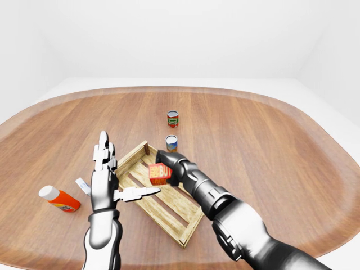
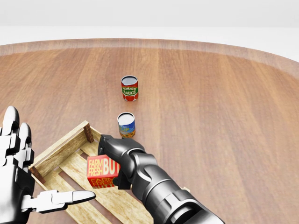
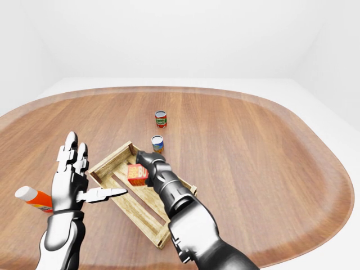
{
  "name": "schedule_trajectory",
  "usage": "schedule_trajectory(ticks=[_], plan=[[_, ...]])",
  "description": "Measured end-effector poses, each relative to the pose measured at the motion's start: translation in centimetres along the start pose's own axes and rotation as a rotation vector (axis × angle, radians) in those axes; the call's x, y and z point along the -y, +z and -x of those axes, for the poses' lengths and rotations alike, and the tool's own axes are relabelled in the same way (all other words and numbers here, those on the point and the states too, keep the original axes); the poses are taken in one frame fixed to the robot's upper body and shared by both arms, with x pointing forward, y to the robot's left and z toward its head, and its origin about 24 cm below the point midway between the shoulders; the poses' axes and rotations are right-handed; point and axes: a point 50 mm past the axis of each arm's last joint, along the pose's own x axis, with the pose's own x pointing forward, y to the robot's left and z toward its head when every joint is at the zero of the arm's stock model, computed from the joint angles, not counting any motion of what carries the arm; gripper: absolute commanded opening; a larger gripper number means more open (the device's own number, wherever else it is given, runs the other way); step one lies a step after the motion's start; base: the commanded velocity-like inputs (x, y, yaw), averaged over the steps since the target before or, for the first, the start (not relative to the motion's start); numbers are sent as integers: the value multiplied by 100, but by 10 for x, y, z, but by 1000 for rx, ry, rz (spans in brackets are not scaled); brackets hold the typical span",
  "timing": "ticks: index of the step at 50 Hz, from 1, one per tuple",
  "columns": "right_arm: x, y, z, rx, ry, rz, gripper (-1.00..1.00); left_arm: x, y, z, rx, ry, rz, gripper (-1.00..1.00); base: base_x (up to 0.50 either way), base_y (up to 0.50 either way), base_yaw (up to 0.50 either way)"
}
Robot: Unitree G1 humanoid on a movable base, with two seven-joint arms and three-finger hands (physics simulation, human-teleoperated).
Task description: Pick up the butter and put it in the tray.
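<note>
Nearest the camera comes the right arm, dark and chunky, reaching in from the lower right of the head view, and its right hand [image 2: 112,156] is wrapped round the butter [image 2: 102,171], fingers closed on the far and right sides of the box. That butter is a red carton with pale lettering, held over the slats of the tray [image 2: 60,148], near the tray's far end; whether it touches the wood I cannot tell. Its long axis runs roughly left to right in the head view, the printed face turned toward the camera, the lettering reading upright.

Over on the left, the left hand [image 1: 104,174] stands up with fingers spread and straight, thumb stretched out level toward the right, reaching over the tray's near-left edge and gripping nothing.

Beyond the tray, a blue-labelled can [image 2: 126,124] sits just past its far corner, and a tomato sauce can [image 2: 129,87] stands farther off on the wooden table [image 2: 224,112]. Far left in the left-eye view, an orange bottle [image 1: 59,199] with a white cap lies on its side, well apart from the tray.
</note>
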Motion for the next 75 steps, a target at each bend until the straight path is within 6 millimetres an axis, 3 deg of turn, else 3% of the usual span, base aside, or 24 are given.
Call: schedule_trajectory(ticks=[23, 54, 55, 56, 57, 75], plan=[[-21, -18, 0, -53, 64, -56, -100, 2, -1, 0, -2, -6, -2, 100, 0, 0, 0], [-33, -23, 1, -69, 100, -96, -100, 3, -4, -2, -8, -7, -3, 100, 0, 0, 0], [-33, -23, 1, -70, 100, -97, -24, 3, -4, -2, -8, -7, -3, 100, 0, 0, 0], [-33, -23, 1, -70, 97, -97, 23, 3, -4, -2, -8, -8, -4, 100, 0, 0, 0], [-33, -23, 1, -70, 96, -98, 100, 3, -5, -2, -8, -8, -4, 100, 0, 0, 0], [-27, -19, 0, -55, 73, -118, 100, 3, -6, -2, -9, -4, -7, 100, 0, 0, 0]])
